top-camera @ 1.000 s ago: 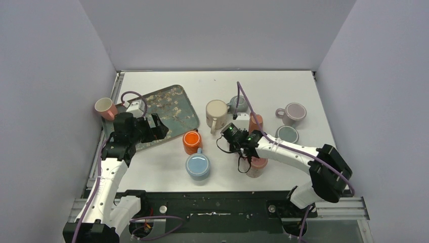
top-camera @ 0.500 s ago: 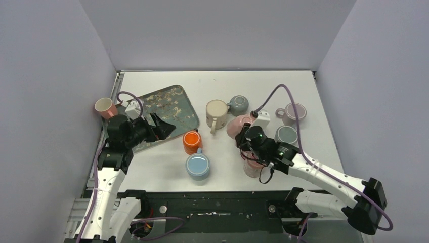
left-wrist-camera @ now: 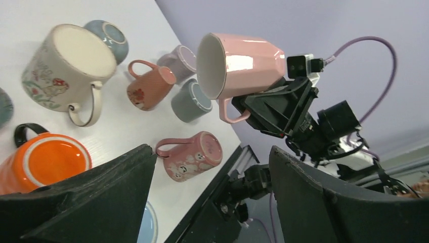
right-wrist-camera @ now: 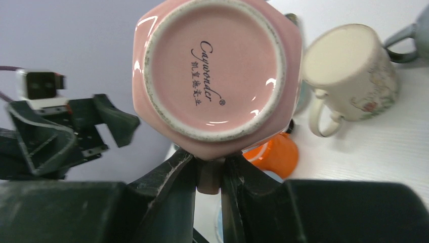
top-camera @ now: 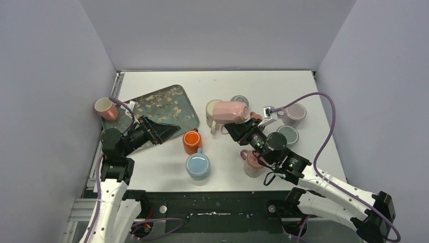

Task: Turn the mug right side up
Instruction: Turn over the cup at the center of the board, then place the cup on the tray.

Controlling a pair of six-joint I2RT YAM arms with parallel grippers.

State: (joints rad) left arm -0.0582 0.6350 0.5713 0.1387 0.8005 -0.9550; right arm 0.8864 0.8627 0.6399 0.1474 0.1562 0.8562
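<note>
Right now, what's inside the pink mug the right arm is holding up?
Nothing visible: the pink mug lies sideways in the right gripper, its white interior bare near the rim. The bottom inside is hidden.

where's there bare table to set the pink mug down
Widest bare table: the far strip behind the cream mug and lilac mug. Smaller patches: near left, between tray and blue mug; and between blue mug and the upside-down floral mug. Crowded under the held pink mug, around the grey cup.

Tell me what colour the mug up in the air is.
The mug is glossy pink; the left wrist view shows it best.
</note>
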